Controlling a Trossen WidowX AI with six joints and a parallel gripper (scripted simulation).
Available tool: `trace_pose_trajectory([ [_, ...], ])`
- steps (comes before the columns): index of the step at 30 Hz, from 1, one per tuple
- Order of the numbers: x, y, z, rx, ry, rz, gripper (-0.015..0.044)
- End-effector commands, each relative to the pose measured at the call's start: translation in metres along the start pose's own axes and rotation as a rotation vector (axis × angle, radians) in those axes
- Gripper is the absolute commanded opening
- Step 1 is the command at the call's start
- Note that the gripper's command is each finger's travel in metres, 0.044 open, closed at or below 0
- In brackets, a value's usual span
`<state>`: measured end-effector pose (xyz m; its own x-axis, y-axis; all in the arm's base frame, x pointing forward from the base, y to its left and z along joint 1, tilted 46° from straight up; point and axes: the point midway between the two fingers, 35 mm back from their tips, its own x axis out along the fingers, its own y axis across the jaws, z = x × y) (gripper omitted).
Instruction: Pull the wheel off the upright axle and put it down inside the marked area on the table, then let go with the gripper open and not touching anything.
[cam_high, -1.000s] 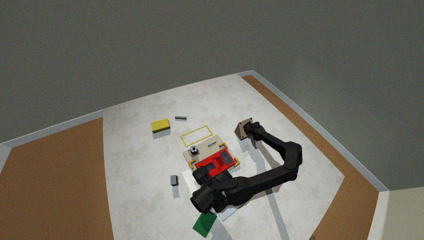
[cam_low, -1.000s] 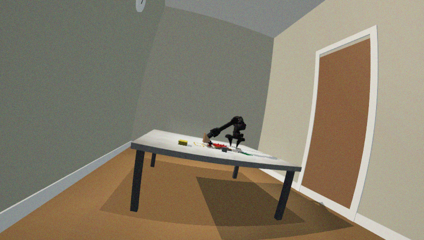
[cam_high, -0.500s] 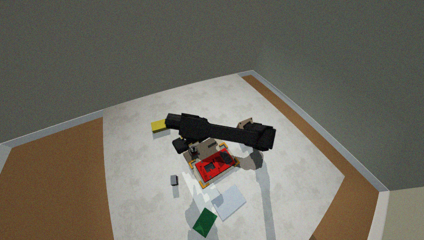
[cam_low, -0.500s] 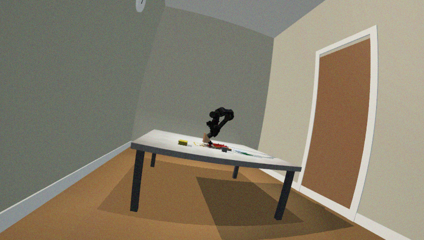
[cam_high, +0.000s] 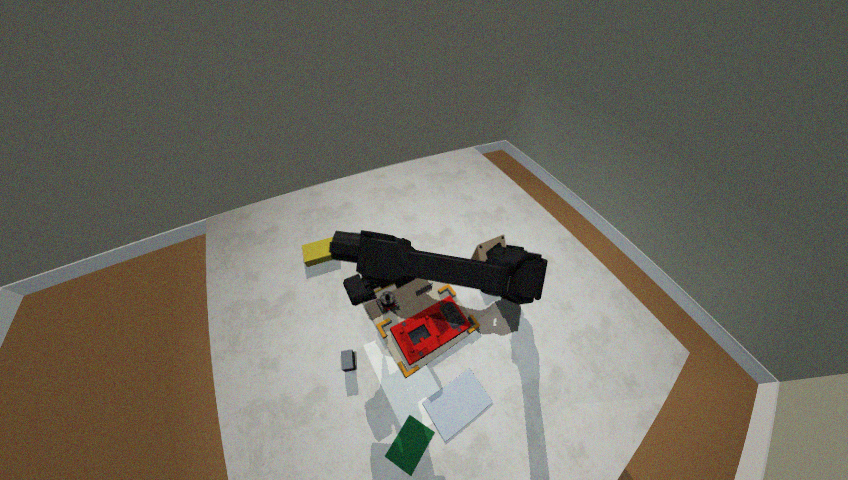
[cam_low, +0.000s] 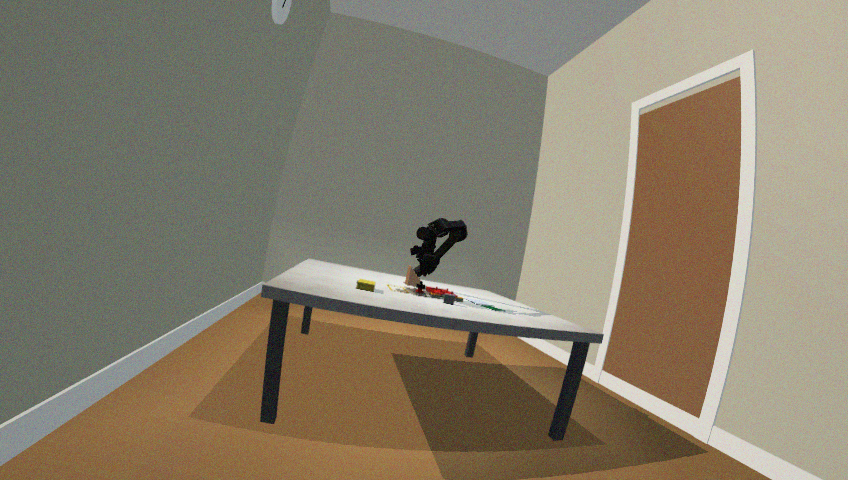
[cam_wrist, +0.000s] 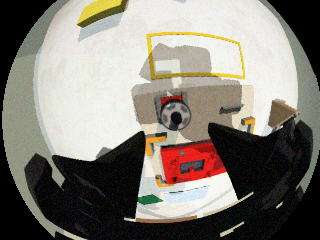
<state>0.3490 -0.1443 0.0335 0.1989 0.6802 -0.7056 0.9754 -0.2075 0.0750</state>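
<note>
Over the fixture on the table, the black two-fingered gripper (cam_high: 380, 284) (cam_low: 423, 252) (cam_wrist: 177, 128) hangs with its fingers spread and nothing between them. In the wrist view, a flat red rectangular plate (cam_high: 404, 347) (cam_low: 439, 291) (cam_wrist: 200, 152) shows between the fingers, lying on a beige rectangular board (cam_high: 410, 294) (cam_wrist: 147, 112) among orange corner brackets (cam_high: 406, 371) (cam_wrist: 149, 145). Past the plate, the round grey spoked wheel (cam_high: 382, 297) (cam_low: 420, 287) (cam_wrist: 165, 118) sits on its dark upright axle (cam_wrist: 176, 118). Beyond the board, a thin yellow four-sided outline (cam_low: 390, 287) (cam_wrist: 149, 56) marks the target area on the pale mottled table top (cam_high: 267, 309) (cam_low: 333, 279) (cam_wrist: 75, 75); the wheel is outside it. The black jointed arm (cam_high: 452, 267) (cam_low: 450, 245) hides most of that outline from above. Farther off lies a yellow oblong block (cam_high: 316, 252) (cam_low: 365, 285) (cam_wrist: 102, 11), well apart from the wheel. Beyond the table, a brown door (cam_low: 684, 249) with a white frame stands in the beige wall.
</note>
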Motion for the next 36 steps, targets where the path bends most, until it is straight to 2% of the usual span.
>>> trace_pose_trajectory([
  [1,0.029,-0.002,-0.002,0.004,0.01,-0.013,0.03],
  [5,0.052,-0.003,-0.002,0.003,0.013,-0.013,0.03],
  [9,0.053,-0.003,-0.002,0.003,0.013,-0.013,0.03],
  [13,0.05,-0.004,-0.002,-0.001,0.01,-0.018,0.0195],
  [21,0.05,-0.004,-0.002,-0.001,0.01,-0.018,0.0142],
  [26,0.049,-0.003,-0.002,-0.001,0.01,-0.018,0.001],
  [27,0.049,-0.003,-0.002,0.0,0.01,-0.018,0.0],
  [36,0.046,-0.003,-0.002,0.0,0.01,-0.018,0.0],
])
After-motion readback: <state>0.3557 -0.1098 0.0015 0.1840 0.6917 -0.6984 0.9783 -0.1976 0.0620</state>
